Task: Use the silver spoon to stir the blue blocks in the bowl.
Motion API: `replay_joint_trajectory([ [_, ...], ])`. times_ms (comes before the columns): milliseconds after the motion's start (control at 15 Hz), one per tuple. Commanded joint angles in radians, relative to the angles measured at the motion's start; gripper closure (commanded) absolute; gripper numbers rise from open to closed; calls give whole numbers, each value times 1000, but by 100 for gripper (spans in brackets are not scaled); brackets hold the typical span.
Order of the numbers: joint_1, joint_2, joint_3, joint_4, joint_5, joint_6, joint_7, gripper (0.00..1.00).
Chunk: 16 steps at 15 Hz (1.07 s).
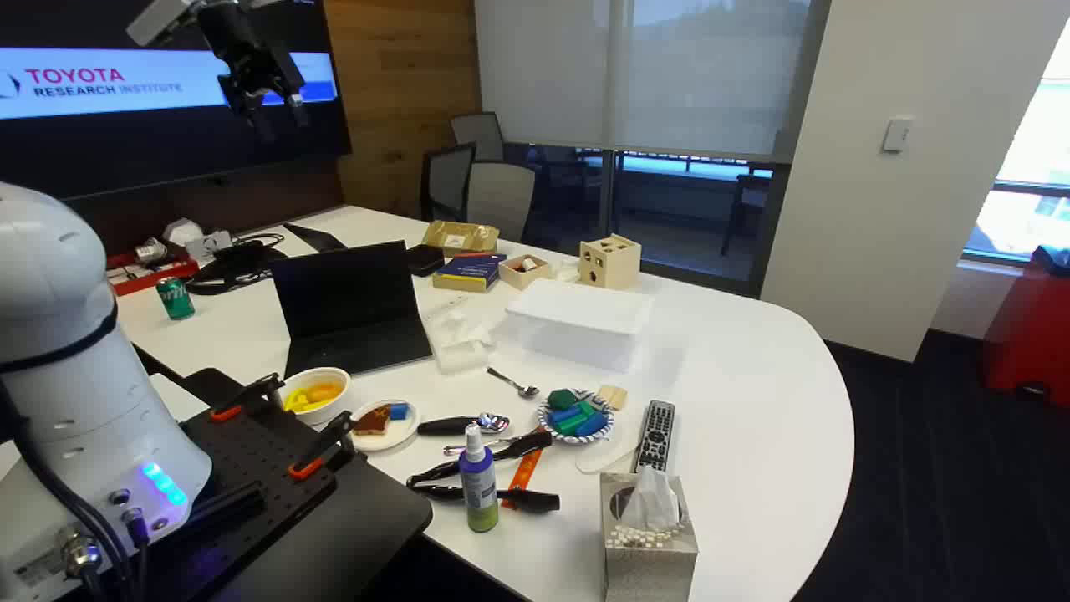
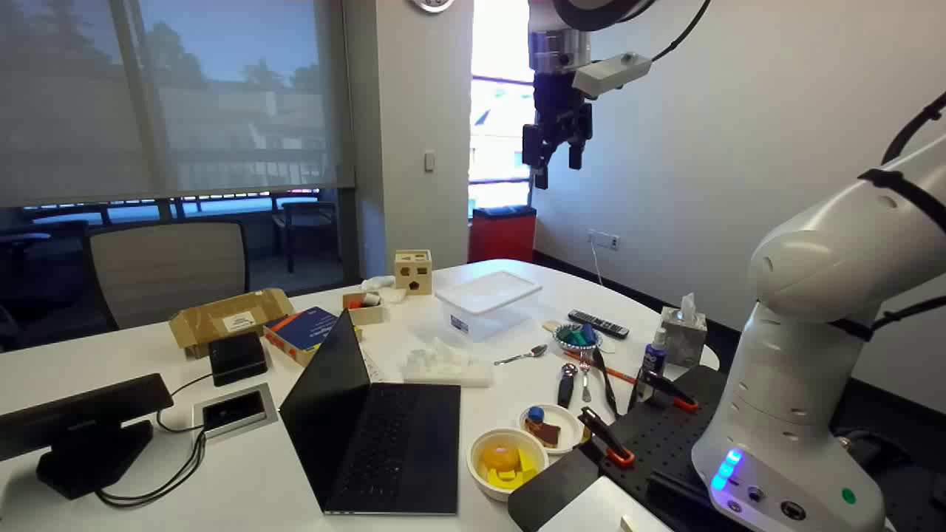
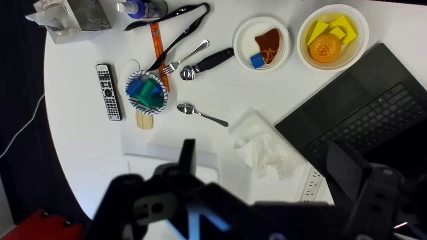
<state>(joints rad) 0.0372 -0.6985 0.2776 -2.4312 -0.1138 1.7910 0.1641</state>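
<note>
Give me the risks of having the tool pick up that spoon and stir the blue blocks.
The thin spoon lies flat on the table, so the open tool may slip off it or press into the surface. The blue blocks and green blocks crowd the small bowl, so stirring could push some out. The black tongs and fork lie close beside it and might get knocked.

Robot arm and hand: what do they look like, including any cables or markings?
The arm is glossy white and rounded, with black straps and black cables; its base shows blue lights and a green dot. Past a silver collar, the hand is black and angular, with jointed fingers. A pale box sticks out near the collar.
</note>
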Motion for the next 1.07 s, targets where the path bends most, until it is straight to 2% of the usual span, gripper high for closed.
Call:
replay_joint_trajectory([
  [0, 29, 7, -21, 3, -16, -5, 15, 0],
  [267, -49, 160, -100, -64, 14, 273, 106, 0],
  [467, -117, 305, -142, -109, -9, 549, 201, 0],
  [667, -202, 502, -159, -116, -50, 826, 322, 0],
  [867, -271, 720, -178, -83, -157, 1067, 514, 0],
  [933, -316, 790, -166, -67, -224, 1134, 604, 0],
  [1000, -332, 846, -191, -49, -287, 1177, 678, 0],
])
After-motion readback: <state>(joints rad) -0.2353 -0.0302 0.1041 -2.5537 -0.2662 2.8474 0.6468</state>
